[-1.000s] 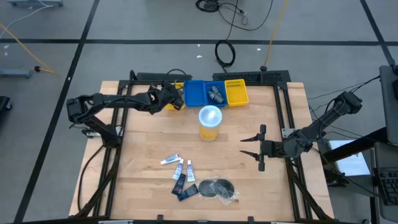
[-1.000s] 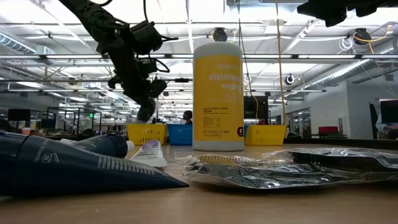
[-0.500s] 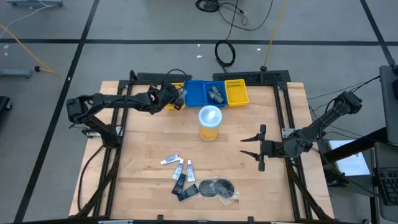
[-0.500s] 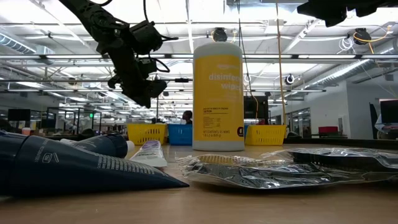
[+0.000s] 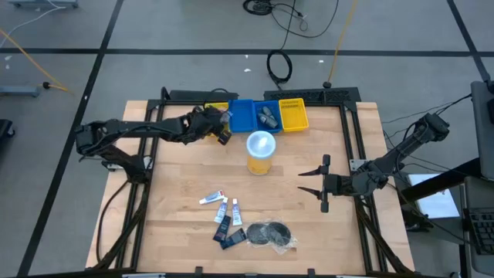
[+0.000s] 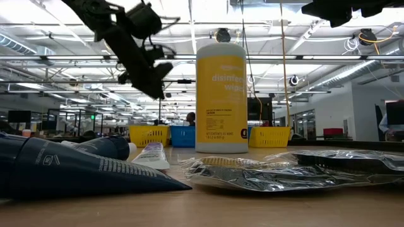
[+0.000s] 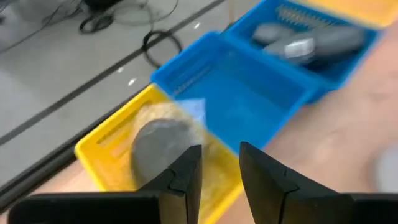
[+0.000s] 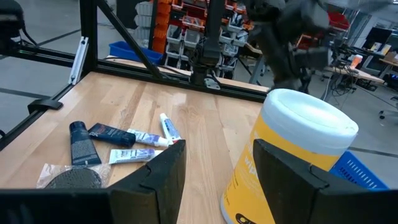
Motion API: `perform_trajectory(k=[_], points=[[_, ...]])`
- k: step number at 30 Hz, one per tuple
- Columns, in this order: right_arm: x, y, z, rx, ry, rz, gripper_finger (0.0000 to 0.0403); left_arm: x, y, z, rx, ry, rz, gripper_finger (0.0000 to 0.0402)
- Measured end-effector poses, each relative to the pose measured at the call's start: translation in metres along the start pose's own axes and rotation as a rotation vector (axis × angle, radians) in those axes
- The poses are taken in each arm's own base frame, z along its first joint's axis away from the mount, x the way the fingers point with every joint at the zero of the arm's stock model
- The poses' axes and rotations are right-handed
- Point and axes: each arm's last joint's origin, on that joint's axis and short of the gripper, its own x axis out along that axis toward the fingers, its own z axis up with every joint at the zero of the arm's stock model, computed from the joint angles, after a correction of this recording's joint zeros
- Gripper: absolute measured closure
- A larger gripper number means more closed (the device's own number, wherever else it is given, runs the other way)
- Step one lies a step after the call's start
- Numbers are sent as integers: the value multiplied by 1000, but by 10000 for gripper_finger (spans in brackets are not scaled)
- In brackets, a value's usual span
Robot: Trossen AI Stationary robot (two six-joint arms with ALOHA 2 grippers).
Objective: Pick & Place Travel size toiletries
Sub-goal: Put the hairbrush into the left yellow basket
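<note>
the left claw (image 5: 221, 133) hangs in the upper middle of the high view, at the near edge of the row of bins, above the worktop (image 5: 177, 201). in its wrist view the two fingers (image 7: 186, 177) stand a little apart with nothing between them. past them a round grey packet (image 7: 160, 144) lies in the yellow bin (image 7: 118, 146), with a blue bin (image 7: 249, 102) beside it. the next blue compartment (image 7: 339, 59) holds grey things, too blurred to name. in the low view the left claw (image 6: 151, 72) shows at upper left, clear of the worktop.

the right claw (image 5: 315, 183) waits at the right of the high view, over bare wood, its fingers (image 8: 283, 168) spread wide and holding nothing.

the rest of the toiletries lie in the lower middle of the high view: white tubes (image 5: 224, 205), dark sachets (image 5: 228, 232) just below them, and round dark packets (image 5: 270, 233) to their right, some touching. the right wrist view shows the same cluster: a dark bottle (image 8: 81, 142), a dark sachet (image 8: 112, 132), white tubes (image 8: 149, 138) and a grey packet (image 8: 73, 177). the yellow cup (image 5: 261, 152) with a pale lid stands upright between the bins and this cluster.

in the high view the bins run blue (image 5: 241, 116), blue (image 5: 268, 116), yellow (image 5: 293, 114), with grey items in the middle one; the yellow bin (image 5: 212, 108) at their left end is mostly hidden by the left arm.
</note>
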Motion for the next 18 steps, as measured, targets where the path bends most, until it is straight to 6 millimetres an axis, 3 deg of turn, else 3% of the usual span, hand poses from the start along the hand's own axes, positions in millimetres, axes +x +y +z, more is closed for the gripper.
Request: perform_trajectory(k=[7,18], points=[[0,0,0,-2,2,0,222,-42,-24,5,67,-72,-259,293],[0,0,-2,-10,13,1,222,-84,-80,-20,226,-25,-671,293]])
